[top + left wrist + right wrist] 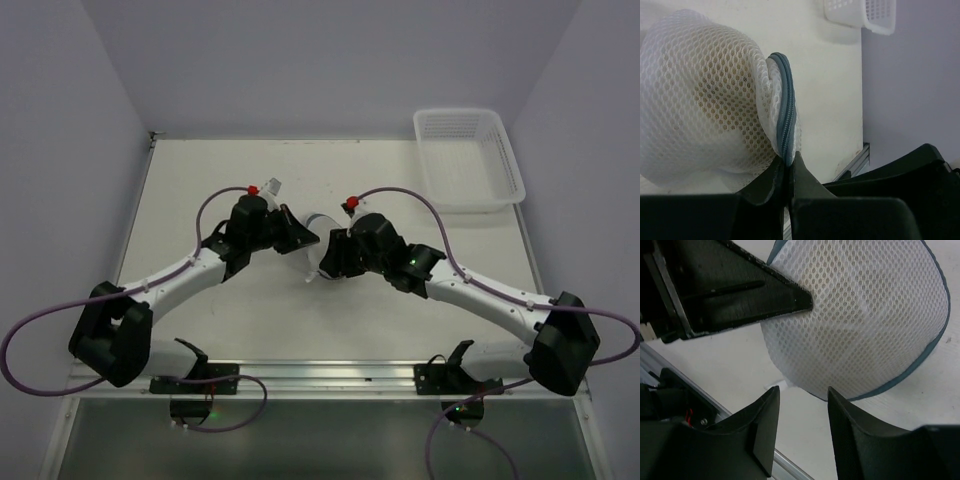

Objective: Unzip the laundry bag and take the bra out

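Between both arms, mid-table: laundry bag (316, 250).
Left gripper (788, 167): fingers closed, pinching the bag's zipper (786, 115), which curves away from the tips.
Right gripper (803, 392): fingers apart, holding nothing; bag just beyond them.

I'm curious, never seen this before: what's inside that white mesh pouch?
Through the laundry bag a tan shape shows faintly. Its form is hidden by the mesh; the grey zipper looks closed.
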Action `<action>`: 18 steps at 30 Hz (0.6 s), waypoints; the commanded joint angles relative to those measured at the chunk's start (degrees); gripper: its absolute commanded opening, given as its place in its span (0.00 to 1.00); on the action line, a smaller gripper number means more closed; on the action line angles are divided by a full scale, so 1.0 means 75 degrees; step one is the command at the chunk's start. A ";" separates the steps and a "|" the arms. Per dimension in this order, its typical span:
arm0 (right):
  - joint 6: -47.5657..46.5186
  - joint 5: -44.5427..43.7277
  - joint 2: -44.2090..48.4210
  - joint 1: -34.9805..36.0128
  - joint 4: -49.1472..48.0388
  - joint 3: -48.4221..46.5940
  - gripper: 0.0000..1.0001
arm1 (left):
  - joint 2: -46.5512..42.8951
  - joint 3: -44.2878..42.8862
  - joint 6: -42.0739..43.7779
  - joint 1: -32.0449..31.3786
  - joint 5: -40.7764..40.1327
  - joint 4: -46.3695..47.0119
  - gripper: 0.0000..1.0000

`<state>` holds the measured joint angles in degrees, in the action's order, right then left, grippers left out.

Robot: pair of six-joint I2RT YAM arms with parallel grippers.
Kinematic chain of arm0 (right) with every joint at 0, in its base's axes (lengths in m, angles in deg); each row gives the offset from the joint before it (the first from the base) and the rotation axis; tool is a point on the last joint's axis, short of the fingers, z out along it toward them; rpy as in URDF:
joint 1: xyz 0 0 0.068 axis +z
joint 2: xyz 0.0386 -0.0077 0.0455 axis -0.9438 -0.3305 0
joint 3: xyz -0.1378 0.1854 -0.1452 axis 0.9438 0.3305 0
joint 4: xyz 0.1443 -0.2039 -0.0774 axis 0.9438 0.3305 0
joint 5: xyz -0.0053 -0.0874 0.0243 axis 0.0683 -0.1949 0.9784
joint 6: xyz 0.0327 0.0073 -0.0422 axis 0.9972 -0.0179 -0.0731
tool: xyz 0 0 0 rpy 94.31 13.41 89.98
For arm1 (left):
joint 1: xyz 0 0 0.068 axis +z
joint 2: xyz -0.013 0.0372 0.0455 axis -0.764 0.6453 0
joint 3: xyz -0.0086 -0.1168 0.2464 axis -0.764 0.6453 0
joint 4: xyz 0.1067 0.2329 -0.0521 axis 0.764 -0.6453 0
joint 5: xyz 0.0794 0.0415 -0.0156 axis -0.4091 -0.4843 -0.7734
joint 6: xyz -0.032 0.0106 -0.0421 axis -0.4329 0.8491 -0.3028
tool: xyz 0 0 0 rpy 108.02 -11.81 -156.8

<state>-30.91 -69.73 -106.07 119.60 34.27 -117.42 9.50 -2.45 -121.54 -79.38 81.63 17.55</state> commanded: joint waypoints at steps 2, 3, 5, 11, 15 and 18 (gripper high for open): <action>0.1062 -0.1038 -0.0266 0.0323 -0.0232 -0.0612 0.43 | -0.0394 0.0435 -0.1621 -0.0347 -0.1703 0.0581 0.00; 0.1214 -0.1167 -0.0359 0.0369 -0.0057 -0.0671 0.41 | -0.0510 0.0481 -0.1785 -0.0394 -0.1878 0.0570 0.00; 0.1601 -0.1401 -0.0430 0.0440 0.0061 -0.0741 0.40 | -0.0628 0.0552 -0.1891 -0.0500 -0.2300 0.0511 0.00; 0.2328 -0.1823 -0.0607 0.0615 0.0717 -0.0695 0.43 | -0.0828 0.0587 -0.2149 -0.0734 -0.3039 0.0406 0.00; 0.2445 -0.1894 -0.0677 0.0663 0.0998 -0.0695 0.49 | -0.0770 0.0576 -0.2336 -0.0839 -0.3239 0.0370 0.00; 0.2504 -0.1836 -0.0794 0.0675 0.1081 -0.0730 0.52 | -0.0653 0.0517 -0.2372 -0.1015 -0.3403 0.0370 0.00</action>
<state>-14.54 -80.77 -111.20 124.33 40.80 -121.01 4.87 1.90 -137.56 -85.82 60.43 18.54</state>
